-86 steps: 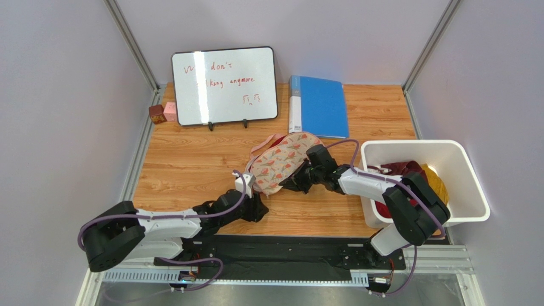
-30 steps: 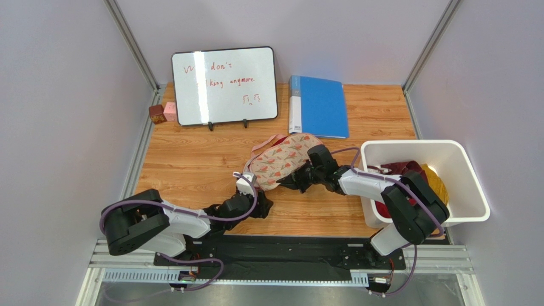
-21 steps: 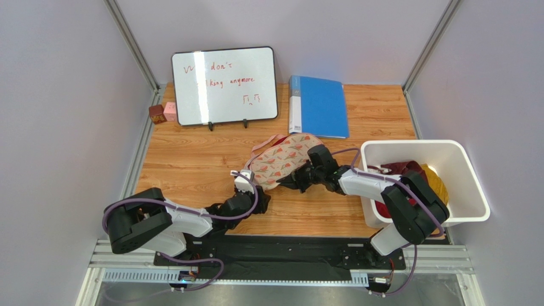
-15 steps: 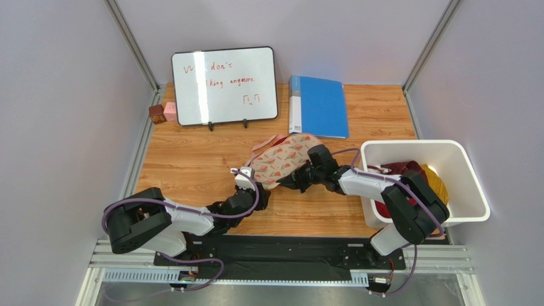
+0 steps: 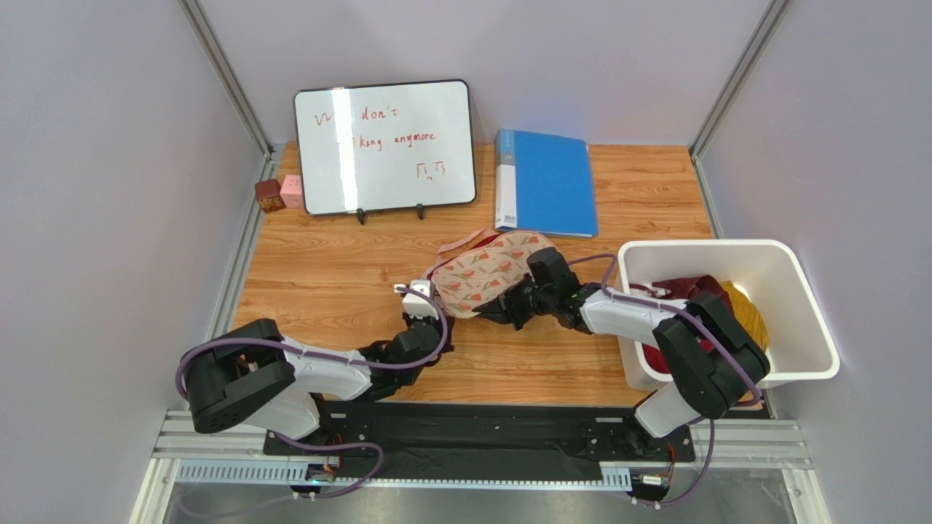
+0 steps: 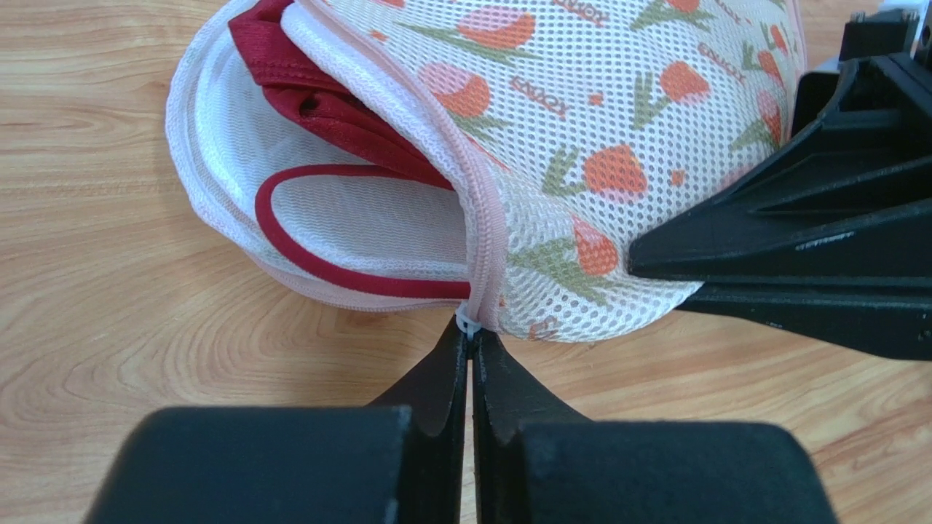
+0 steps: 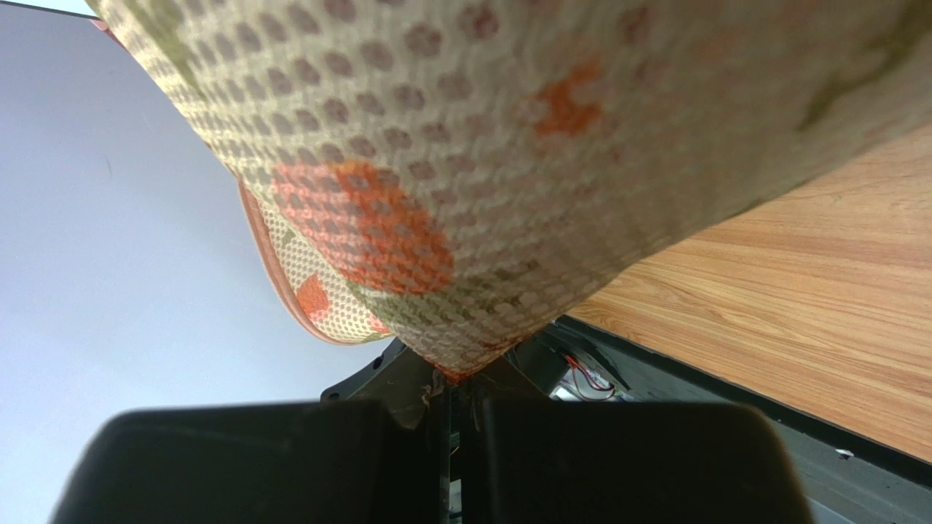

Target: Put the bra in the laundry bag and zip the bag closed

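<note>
The laundry bag (image 5: 487,273) lies mid-table, a leaf-print mesh pouch (image 6: 613,131) whose mouth gapes on its left side. Inside that mouth sits the dark red bra (image 6: 328,109), one red-edged cup lying against the pale lining. My left gripper (image 6: 472,341) is shut on the small white zipper pull (image 6: 468,323) at the bag's near edge. In the top view it sits at the bag's lower left (image 5: 438,317). My right gripper (image 7: 457,377) is shut on the bag's fabric edge (image 7: 492,131), at the bag's lower right (image 5: 509,309).
A white plastic bin (image 5: 804,328) holding red and yellow clothes stands at the right. A whiteboard (image 5: 385,145), a blue folder (image 5: 547,180) and two small blocks (image 5: 279,193) line the far edge. Bare wood lies to the left of the bag.
My left gripper has moved up to the bag's near edge and closed from open onto the zipper pull. The right gripper has kept its hold on the bag.
</note>
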You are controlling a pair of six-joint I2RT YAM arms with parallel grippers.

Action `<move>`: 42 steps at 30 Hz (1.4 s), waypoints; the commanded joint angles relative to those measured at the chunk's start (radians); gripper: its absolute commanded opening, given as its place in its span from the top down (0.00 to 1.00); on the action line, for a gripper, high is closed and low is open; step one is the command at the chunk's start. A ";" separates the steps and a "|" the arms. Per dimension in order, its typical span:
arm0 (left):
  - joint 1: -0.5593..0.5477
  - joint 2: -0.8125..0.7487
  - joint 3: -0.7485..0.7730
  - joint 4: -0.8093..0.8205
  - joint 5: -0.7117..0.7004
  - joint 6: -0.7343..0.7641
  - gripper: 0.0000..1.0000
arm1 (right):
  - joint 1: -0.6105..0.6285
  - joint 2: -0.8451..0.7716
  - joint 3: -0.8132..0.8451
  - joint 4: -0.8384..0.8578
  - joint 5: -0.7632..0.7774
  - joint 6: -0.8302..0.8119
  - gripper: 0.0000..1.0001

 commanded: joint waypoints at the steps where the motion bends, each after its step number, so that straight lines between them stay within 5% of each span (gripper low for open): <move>1: -0.002 -0.010 0.031 -0.040 -0.097 -0.030 1.00 | -0.002 -0.037 -0.009 0.014 -0.022 0.009 1.00; 15: -0.002 -0.128 -0.038 -0.250 -0.138 -0.128 1.00 | -0.048 -0.074 -0.017 -0.097 0.058 -0.207 1.00; 25: -0.004 -0.119 -0.091 -0.131 0.180 -0.074 1.00 | -0.099 -0.017 0.100 -0.224 0.153 -0.649 1.00; 34: -0.004 0.025 -0.045 -0.099 0.352 -0.091 1.00 | -0.142 0.111 0.234 -0.279 0.040 -1.003 1.00; 39: -0.004 0.091 -0.021 -0.042 0.393 -0.100 1.00 | -0.143 0.089 0.255 -0.328 0.019 -1.026 0.81; 42: -0.004 0.084 -0.007 -0.039 0.403 -0.097 1.00 | -0.143 0.026 0.216 -0.390 0.024 -1.020 0.53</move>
